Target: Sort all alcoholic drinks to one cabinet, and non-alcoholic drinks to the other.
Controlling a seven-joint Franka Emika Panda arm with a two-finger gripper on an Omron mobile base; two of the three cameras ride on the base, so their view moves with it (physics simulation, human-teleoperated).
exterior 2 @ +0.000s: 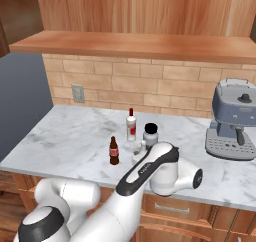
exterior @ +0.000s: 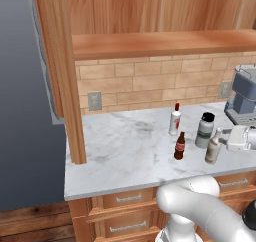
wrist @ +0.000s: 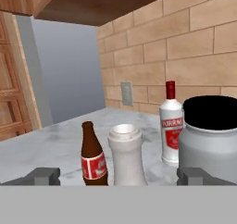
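Note:
Four bottles stand together on the marble counter [exterior: 120,146]. The pale silver-grey wine-shaped bottle [wrist: 126,156] is centred just ahead of my open gripper [wrist: 119,177], between the lines of its fingertips [wrist: 44,176] and untouched. To its left is the small brown cola bottle [wrist: 92,156] with a red label. The white red-capped bottle [wrist: 171,126] stands behind on the right. From the left base camera, the gripper [exterior: 223,135] reaches in from the right toward the silver-grey bottle [exterior: 213,147], near the cola bottle [exterior: 179,147] and white bottle [exterior: 174,121]. Wooden wall cabinets [exterior: 150,6] hang above.
A short grey black-capped bottle [exterior: 204,131] stands close to the right of the silver-grey one. A grey coffee machine [exterior: 242,96] sits at the counter's right end. An open cabinet door [exterior: 62,71] hangs down at the left. Drawers [exterior: 125,198] run below the counter edge.

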